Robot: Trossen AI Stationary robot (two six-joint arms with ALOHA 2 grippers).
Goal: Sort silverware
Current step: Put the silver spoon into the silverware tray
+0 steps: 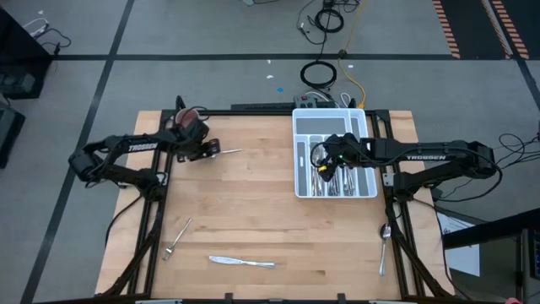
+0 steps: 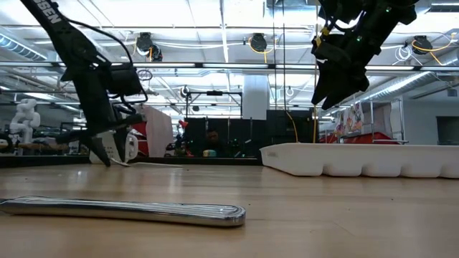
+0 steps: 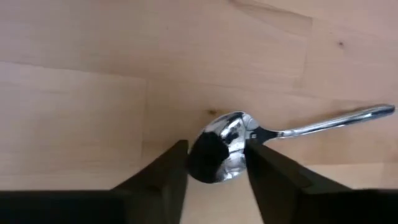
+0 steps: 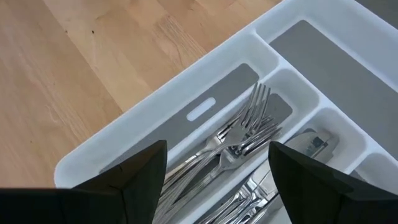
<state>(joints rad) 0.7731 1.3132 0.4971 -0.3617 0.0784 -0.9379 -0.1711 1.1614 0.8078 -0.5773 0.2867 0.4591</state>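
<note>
Nearest on the pale wooden tabletop (image 1: pixel 253 219) lie a slim knife (image 1: pixel 242 263), a fork (image 1: pixel 176 238) and a spoon (image 1: pixel 384 245), while farther back the left pincer (image 3: pixel 216 163) closes around a glossy spoon's bowl (image 3: pixel 219 154), its underside hidden, and the right pincer (image 4: pixel 216 163) hangs spread above forks (image 4: pixel 233 146) in the white tray (image 1: pixel 305 187).

We look down on a light wooden table (image 1: pixel 253 219) standing on grey carpet tiles (image 1: pixel 211 34) crossed by dark seams. Behind the table lie cables — a black coil (image 1: pixel 318 74) and a yellow lead (image 1: pixel 353 84). Orange-striped floor tape (image 1: pixel 447 25) runs at the far corner. At table height we see a workshop hall — ceiling strip lights (image 2: pixel 208 14), hanging cable reels (image 2: pixel 258 43), a white pillar (image 2: pixel 254 97).
</note>
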